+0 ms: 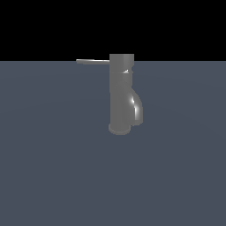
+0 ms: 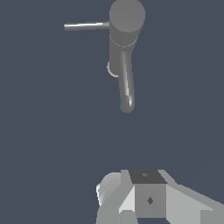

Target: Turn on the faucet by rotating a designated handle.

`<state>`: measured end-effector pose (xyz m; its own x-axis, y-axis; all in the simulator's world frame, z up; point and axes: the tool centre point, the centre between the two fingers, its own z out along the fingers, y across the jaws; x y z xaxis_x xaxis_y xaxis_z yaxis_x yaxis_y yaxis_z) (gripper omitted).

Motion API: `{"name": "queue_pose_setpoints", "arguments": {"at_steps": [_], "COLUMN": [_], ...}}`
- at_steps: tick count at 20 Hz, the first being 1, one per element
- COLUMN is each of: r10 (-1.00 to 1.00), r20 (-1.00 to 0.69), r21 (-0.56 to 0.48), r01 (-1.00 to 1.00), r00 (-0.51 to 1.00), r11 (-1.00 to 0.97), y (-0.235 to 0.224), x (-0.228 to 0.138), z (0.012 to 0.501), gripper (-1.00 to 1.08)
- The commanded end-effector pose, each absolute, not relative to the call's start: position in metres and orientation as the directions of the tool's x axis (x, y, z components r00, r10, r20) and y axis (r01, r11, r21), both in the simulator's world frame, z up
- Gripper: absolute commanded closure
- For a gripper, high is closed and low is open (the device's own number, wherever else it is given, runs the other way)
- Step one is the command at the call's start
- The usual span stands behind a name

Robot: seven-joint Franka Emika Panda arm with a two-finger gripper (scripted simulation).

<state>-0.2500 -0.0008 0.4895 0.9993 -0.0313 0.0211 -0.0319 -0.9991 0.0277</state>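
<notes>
The faucet [image 1: 120, 95] is a dark grey upright cylinder on a round base, standing on the grey floor in the middle of the exterior view. Its short curved spout [image 1: 137, 108] bulges low toward the exterior view's right. The handle [image 1: 92, 62] is a thin flat grey lever sticking out level from the top cap toward the exterior view's left. The wrist view looks down on the faucet's cap [image 2: 127, 16], with the handle [image 2: 86, 26] and spout [image 2: 127, 87] at right angles. No gripper fingers show in the exterior view.
A pale grey blocky part of the arm [image 2: 148, 197] fills the edge of the wrist view, apart from the faucet. Flat grey floor [image 1: 53, 167] surrounds the faucet on all sides.
</notes>
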Motion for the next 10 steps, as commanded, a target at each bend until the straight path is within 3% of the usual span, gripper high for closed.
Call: {"name": "queue_pose_setpoints", "arguments": {"at_steps": [1, 10], "r10": [-0.053, -0.189], "r20": [0.021, 0.020], "r21": [0.027, 0.023], "r01": [-0.053, -0.190], "r00": [0.998, 0.982], "r11": [-0.998, -0.982], "y": [0.004, 0.031], "x": [-0.248, -0.230], "z": [0.486, 0.466], "gripper": [1.08, 1.08]}}
